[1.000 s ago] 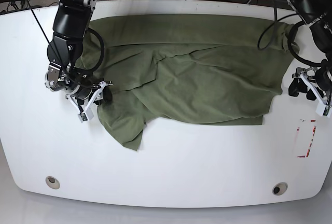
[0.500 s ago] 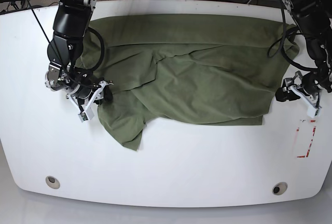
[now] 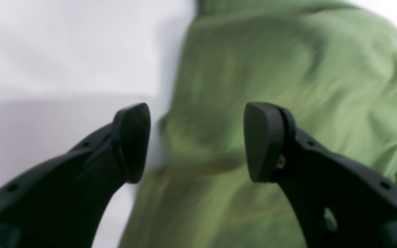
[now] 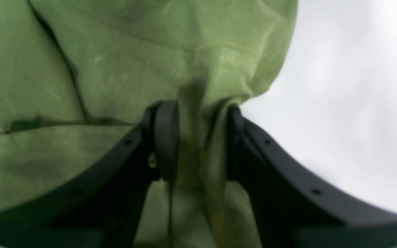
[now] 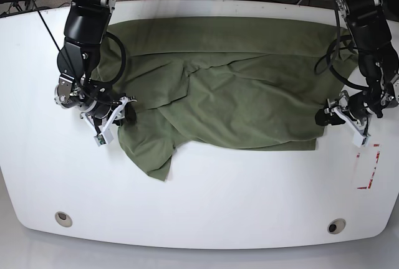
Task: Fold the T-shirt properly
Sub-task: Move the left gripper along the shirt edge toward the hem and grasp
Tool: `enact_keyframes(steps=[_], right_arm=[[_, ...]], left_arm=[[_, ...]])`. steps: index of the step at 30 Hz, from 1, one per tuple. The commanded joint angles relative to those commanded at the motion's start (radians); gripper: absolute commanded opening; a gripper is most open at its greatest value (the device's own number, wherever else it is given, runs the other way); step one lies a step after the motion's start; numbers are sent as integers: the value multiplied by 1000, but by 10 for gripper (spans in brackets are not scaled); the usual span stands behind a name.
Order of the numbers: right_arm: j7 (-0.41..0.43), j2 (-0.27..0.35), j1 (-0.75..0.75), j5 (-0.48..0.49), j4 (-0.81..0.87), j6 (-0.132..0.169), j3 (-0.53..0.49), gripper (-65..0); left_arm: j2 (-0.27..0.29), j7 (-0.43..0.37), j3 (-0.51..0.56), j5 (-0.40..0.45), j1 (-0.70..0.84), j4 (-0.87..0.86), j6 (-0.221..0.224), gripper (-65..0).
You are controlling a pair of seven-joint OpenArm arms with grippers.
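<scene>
The white table (image 5: 206,200) carried the T-shirt (image 5: 243,88), spread rumpled across its far half. The right gripper (image 4: 196,144) pinched a fold at the shirt's left edge. The left gripper (image 3: 196,143) gaped wide at its right edge.

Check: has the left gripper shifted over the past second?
Yes. The left gripper has moved toward the olive-green cotton T-shirt's edge, away from the red-marked label on the white table. It is open.
</scene>
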Motion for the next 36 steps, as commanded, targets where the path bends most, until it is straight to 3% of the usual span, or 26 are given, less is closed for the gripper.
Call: enact_keyframes(steps=[10, 25, 36], right_arm=[[0, 0, 0, 2, -2, 0, 0, -460], [12, -12, 0, -5, -2, 0, 0, -460], [14, -15, 0, 2, -2, 0, -2, -460]], left_arm=[[31, 23, 2, -2, -31, -3, 0, -258], [80, 181, 2, -5, -26, 12, -6, -258], [75, 180, -3, 0, -29, 158, -5, -258]])
